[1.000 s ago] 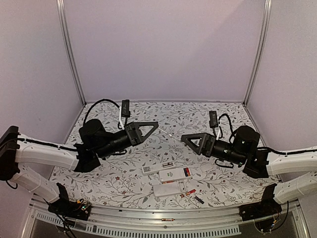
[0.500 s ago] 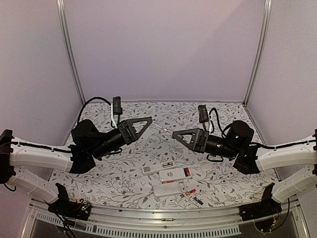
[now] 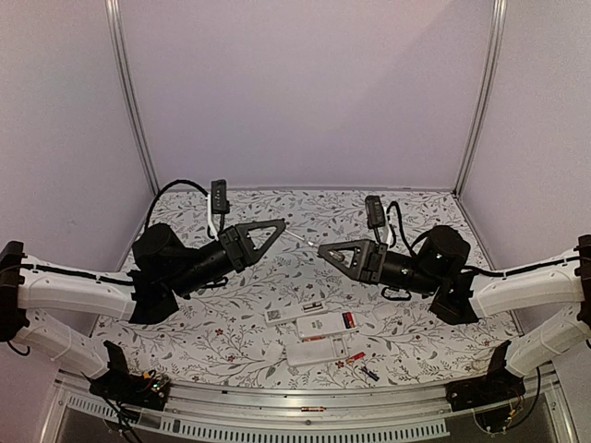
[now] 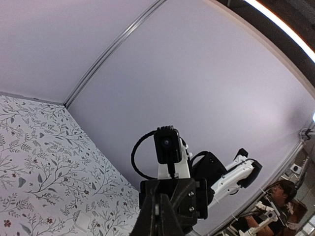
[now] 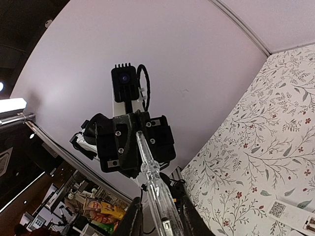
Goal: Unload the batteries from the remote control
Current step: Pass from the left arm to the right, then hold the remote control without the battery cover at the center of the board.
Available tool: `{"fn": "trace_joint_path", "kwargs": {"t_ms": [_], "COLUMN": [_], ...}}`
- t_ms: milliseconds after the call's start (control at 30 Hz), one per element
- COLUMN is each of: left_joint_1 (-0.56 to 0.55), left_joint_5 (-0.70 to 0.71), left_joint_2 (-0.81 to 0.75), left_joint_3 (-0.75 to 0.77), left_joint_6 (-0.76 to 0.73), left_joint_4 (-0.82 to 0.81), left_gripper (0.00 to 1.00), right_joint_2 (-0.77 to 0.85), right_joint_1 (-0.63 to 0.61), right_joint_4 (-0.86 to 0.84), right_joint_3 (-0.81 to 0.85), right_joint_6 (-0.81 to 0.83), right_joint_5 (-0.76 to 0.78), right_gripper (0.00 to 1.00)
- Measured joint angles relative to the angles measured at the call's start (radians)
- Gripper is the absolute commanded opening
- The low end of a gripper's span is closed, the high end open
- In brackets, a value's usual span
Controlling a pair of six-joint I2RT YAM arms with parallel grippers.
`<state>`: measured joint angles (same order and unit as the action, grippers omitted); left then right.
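Top overlooks table; wrist views face each other.

Batteries right of front remote; stick overhead.

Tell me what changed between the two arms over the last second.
The right gripper moved toward the left gripper and closed its jaws around the thin clear pen-like stick that the left one holds out. The white remote controls and small red-and-dark batteries stayed put.
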<state>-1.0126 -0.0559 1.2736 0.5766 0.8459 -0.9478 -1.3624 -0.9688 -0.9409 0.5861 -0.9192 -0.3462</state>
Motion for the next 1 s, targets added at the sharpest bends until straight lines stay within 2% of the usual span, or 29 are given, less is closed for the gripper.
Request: {"fn": "trace_joint_path", "kwargs": {"t_ms": [167, 200, 300, 367, 433, 600, 733, 867, 1000], "left_joint_1": [-0.003, -0.003, -0.003, -0.007, -0.014, -0.035, -0.106, -0.168, -0.194], "left_joint_5": [-0.022, -0.023, -0.030, -0.039, -0.033, 0.058, 0.178, 0.217, 0.212], "left_joint_2": [0.000, 0.000, 0.000, 0.000, 0.000, -0.005, 0.042, 0.134, 0.250], "left_joint_3": [0.000, 0.000, 0.000, 0.002, 0.004, 0.006, 0.042, 0.096, 0.166], "left_joint_6": [0.000, 0.001, -0.006, -0.028, -0.058, -0.129, -0.187, -0.222, -0.252], "left_joint_4": [-0.005, -0.006, -0.005, 0.036, 0.105, 0.328, 0.563, 0.698, 0.791], "left_gripper": [0.00, 0.03, 0.40, 0.54, 0.59, 0.62, 0.58, 0.52, 0.49], "right_joint_2": [-0.001, -0.001, 0.006, 0.021, 0.057, 0.198, 0.290, 0.295, 0.289], "right_joint_1": [0.000, 0.000, 0.000, 0.000, 0.003, 0.043, 0.109, 0.169, 0.195], "right_joint_4": [-0.024, -0.032, -0.060, -0.053, 0.002, 0.293, 0.586, 0.854, 1.026], "right_joint_3": [-0.001, -0.002, -0.014, -0.033, -0.061, -0.074, -0.059, -0.023, -0.021], "right_joint_6": [-0.007, -0.005, -0.005, -0.002, 0.003, 0.043, 0.119, 0.212, 0.281], "right_joint_5": [-0.002, -0.004, 0.000, 0.024, 0.069, 0.195, 0.270, 0.302, 0.311], "right_gripper": [0.04, 0.00, 0.00, 0.00, 0.00, 0.00, 0.00, 0.00, 0.00]}}
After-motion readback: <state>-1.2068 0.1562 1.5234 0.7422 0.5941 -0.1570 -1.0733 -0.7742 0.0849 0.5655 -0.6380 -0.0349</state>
